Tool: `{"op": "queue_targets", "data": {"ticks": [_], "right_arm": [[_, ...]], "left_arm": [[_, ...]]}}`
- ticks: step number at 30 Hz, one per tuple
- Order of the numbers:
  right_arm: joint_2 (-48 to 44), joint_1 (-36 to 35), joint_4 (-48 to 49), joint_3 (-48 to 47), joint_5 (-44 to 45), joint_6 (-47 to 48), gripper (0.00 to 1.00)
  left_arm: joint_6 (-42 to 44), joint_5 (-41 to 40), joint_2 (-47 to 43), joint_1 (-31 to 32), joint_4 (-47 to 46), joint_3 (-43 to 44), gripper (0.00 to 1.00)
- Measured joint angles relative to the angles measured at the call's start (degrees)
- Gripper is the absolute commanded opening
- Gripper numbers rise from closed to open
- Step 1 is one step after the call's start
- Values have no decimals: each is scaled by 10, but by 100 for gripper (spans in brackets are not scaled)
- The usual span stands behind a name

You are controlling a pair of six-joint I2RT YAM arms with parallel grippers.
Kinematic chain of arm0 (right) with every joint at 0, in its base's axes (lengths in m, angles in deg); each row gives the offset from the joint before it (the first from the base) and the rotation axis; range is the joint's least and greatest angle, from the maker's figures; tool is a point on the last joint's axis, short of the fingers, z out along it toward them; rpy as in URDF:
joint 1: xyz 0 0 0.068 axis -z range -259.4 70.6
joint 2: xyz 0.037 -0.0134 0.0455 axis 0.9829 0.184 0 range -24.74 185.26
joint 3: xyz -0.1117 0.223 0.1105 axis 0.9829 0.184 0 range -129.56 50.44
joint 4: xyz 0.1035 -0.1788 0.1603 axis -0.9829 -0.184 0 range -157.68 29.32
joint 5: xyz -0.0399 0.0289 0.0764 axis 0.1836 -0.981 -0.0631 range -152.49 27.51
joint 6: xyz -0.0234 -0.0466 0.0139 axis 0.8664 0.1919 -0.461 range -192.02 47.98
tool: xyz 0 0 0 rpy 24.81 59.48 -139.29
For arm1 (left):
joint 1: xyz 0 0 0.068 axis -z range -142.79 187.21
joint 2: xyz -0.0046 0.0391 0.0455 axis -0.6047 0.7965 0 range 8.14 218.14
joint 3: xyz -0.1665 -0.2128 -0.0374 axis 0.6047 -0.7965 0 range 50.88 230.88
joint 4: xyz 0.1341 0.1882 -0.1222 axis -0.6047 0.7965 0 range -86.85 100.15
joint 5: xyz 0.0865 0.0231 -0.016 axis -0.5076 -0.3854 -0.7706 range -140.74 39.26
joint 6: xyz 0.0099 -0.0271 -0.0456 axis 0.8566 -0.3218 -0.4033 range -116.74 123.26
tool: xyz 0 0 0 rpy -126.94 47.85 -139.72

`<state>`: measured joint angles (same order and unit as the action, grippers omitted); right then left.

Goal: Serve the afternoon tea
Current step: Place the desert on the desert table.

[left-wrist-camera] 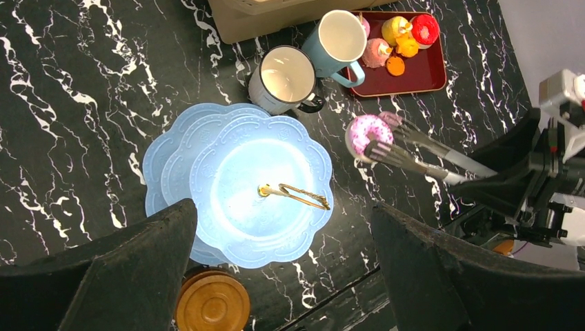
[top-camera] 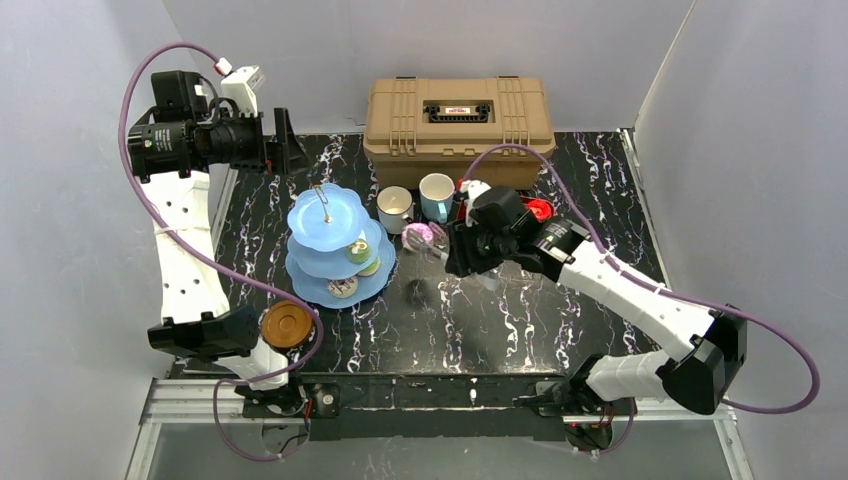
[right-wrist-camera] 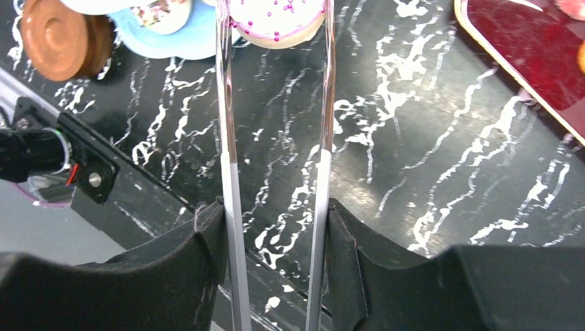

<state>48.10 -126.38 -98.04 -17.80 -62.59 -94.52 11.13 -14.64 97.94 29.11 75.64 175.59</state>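
Fingers [right-wrist-camera: 207, 255] of our right gripper [right-wrist-camera: 276, 234] press from both sides on the two arms of the metal tongs [right-wrist-camera: 227, 138], which run straight out between them. At their tips the tongs pinch a pink donut [left-wrist-camera: 369, 134] with white icing and small beads. We see it lifted off the dark marbled table [top-camera: 500, 320], just to the right of the cake stand [left-wrist-camera: 234, 179] and in front of the mugs, touching neither.

Our left gripper [left-wrist-camera: 283, 214] hovers high above the stand with its fingers spread wide and nothing between them. Its camera looks straight down on the bare top tier and its gold handle. In the top view the lower tiers carry a few small cakes [top-camera: 357, 250].

We find the white mug [left-wrist-camera: 286, 76] and the light-blue mug [left-wrist-camera: 339, 41] side by side to the right of the stand, both upright. Right of them lies the dark-red tray [left-wrist-camera: 414, 76] with several toy cakes [left-wrist-camera: 403, 34] in it. A brown saucer [left-wrist-camera: 212, 303] sits near the front edge, just beside the stand. Behind the mugs stands the tan toolbox [top-camera: 458, 115], shut.
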Motion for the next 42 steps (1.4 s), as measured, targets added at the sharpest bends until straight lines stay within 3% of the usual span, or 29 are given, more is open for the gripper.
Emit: {"op": "queue_targets", "data": {"ticks": [10,17,42], "right_arm": [[40,-151,21,-45,52,-48,17],[86,-210,52,-56,65,-65,17],[188,-243,132,-104,83,-60,18]], "left_arm": [[1,4,0,0,0,-4,95],[10,16,0,0,12,-4,95],[21,20,0,0,28,2,95]]}}
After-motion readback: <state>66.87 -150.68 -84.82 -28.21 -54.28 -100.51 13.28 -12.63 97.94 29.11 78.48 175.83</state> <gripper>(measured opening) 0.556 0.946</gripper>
